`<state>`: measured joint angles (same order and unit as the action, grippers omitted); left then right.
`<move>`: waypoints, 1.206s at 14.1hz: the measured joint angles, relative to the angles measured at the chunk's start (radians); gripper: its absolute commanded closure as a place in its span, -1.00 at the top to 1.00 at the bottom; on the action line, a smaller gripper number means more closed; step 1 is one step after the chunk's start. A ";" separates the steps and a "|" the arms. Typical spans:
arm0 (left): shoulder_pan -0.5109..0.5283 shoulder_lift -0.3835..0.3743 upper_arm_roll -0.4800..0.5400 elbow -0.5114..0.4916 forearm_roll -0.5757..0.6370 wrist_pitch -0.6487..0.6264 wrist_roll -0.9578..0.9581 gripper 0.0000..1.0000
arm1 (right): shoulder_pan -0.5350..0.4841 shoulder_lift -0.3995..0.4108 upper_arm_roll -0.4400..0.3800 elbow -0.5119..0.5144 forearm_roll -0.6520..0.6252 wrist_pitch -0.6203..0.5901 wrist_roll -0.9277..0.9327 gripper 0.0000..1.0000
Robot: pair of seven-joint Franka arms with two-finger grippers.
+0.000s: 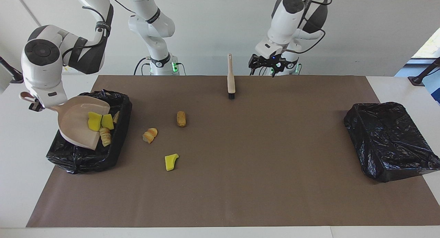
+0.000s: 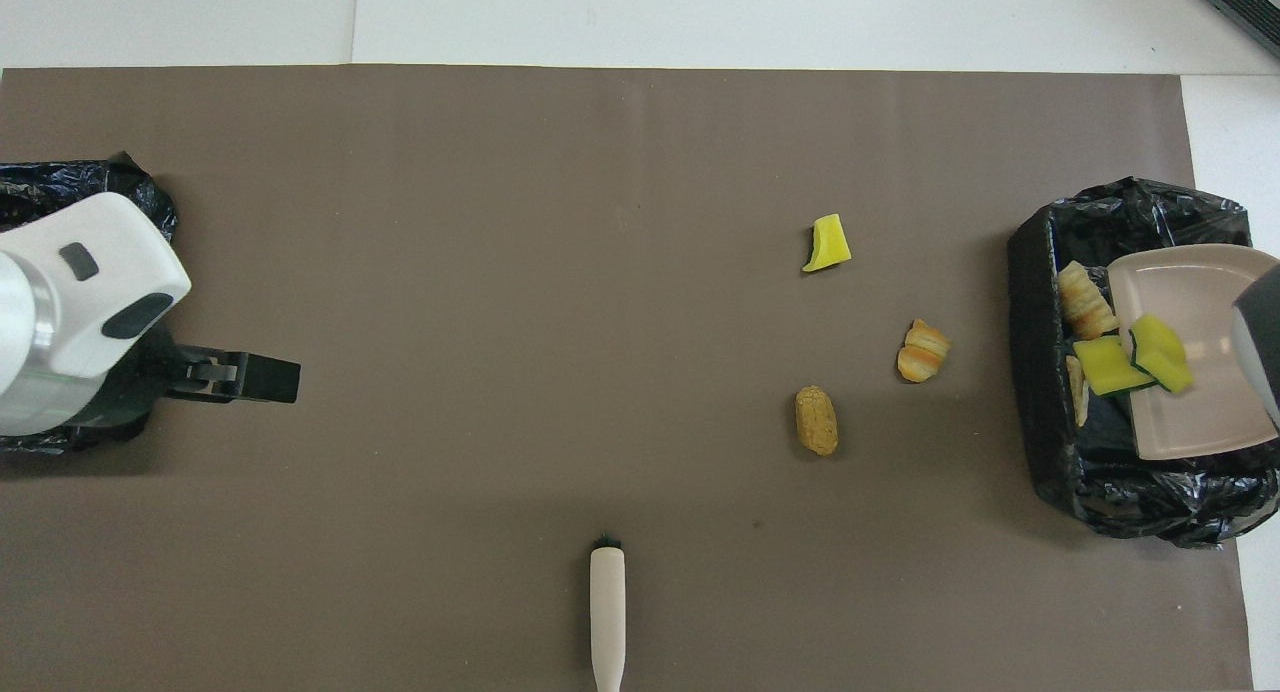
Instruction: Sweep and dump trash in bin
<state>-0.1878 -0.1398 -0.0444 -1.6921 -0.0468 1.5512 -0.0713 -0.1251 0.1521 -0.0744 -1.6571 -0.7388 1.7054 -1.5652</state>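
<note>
My right gripper (image 1: pixel 35 105) is shut on the handle of the pale pink dustpan (image 1: pixel 74 122), held tilted over the black bin (image 1: pixel 86 159) at the right arm's end. Two yellow wedges (image 1: pixel 95 121) lie at the dustpan's lip (image 2: pixel 1190 412). Croissant pieces (image 1: pixel 105 136) lie in the bin (image 2: pixel 1130 492). On the mat beside the bin lie a yellow wedge (image 1: pixel 171 161), a croissant piece (image 1: pixel 150 135) and the brown roll (image 1: pixel 181 118). My left gripper (image 1: pixel 271 64) hangs in the air over the left arm's side of the mat.
A brush (image 1: pixel 231 80) with a pale handle lies on the mat near the robots' edge, at the middle. A second black bin (image 1: pixel 388 141) stands at the left arm's end. The brown mat (image 1: pixel 257 162) covers most of the white table.
</note>
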 measured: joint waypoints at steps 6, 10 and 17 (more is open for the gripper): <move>0.057 0.114 0.003 0.204 0.023 -0.118 0.083 1.00 | 0.033 -0.007 0.003 0.014 -0.059 -0.048 -0.002 -1.00; 0.090 0.138 -0.004 0.240 0.023 -0.142 0.128 1.00 | 0.039 -0.014 0.003 0.020 -0.067 -0.079 -0.002 -1.00; 0.093 0.130 -0.002 0.250 0.023 -0.152 0.139 1.00 | 0.035 -0.088 0.001 0.028 -0.068 -0.153 -0.080 -1.00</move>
<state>-0.0945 -0.0102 -0.0468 -1.4419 -0.0241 1.3988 0.0673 -0.0903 0.0638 -0.0733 -1.6292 -0.8064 1.5523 -1.6457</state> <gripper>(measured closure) 0.000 0.687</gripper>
